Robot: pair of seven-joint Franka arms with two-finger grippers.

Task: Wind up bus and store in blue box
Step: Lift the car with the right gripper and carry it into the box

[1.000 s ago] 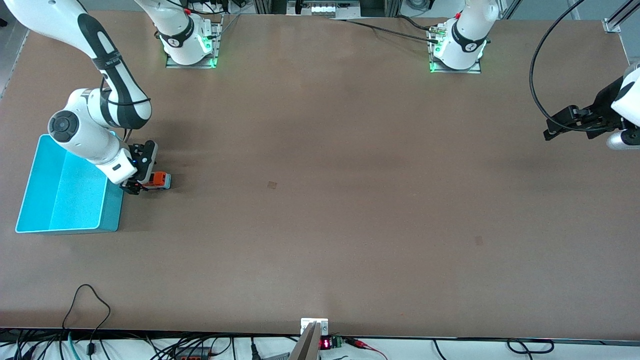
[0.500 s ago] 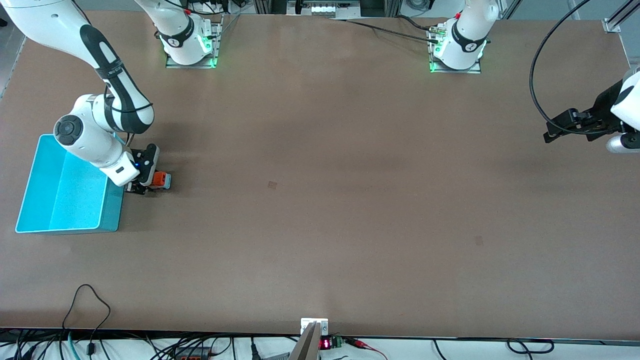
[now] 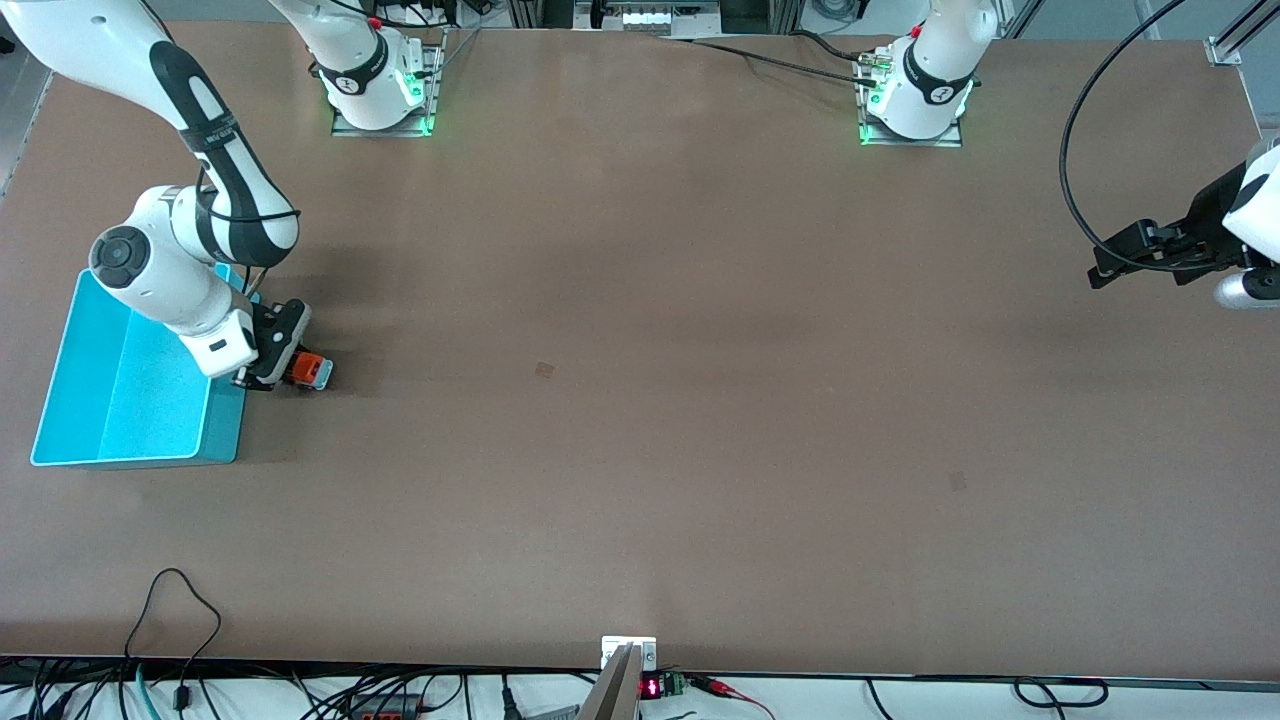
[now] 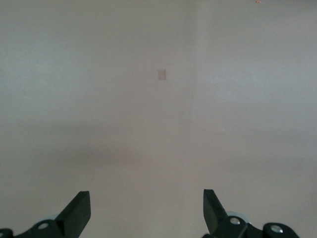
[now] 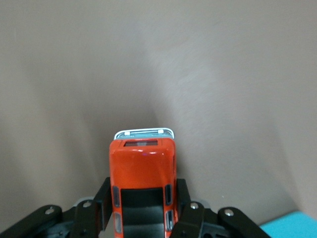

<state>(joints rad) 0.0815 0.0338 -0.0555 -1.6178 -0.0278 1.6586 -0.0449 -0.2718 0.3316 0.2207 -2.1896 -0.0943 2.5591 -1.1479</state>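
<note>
The right gripper (image 3: 283, 372) is down at the table beside the box (image 3: 70, 340), fingers clamped on the flanks of the bus (image 3: 308, 370). The bus sits at table level just beside the box's wall, on the side toward the table's middle, white-grey nose pointing away from the gripper in the right wrist view (image 5: 143, 186).

The risks look like this. The grip sits well back on the rear half, so a hard pull-back to wind the spring could let the bus pivot or slip out between the fingers. With the box wall this close, dragging the bus toward it could knock the wall and shove the box. And if the bus goes in wound and lands on its wheels, it may run and bang the box wall.

The left gripper (image 3: 1135, 250) waits in the air over the left arm's end of the table, fingers apart (image 4: 79, 213), nothing between them.

Count: one bus, one box, two grippers.
</note>
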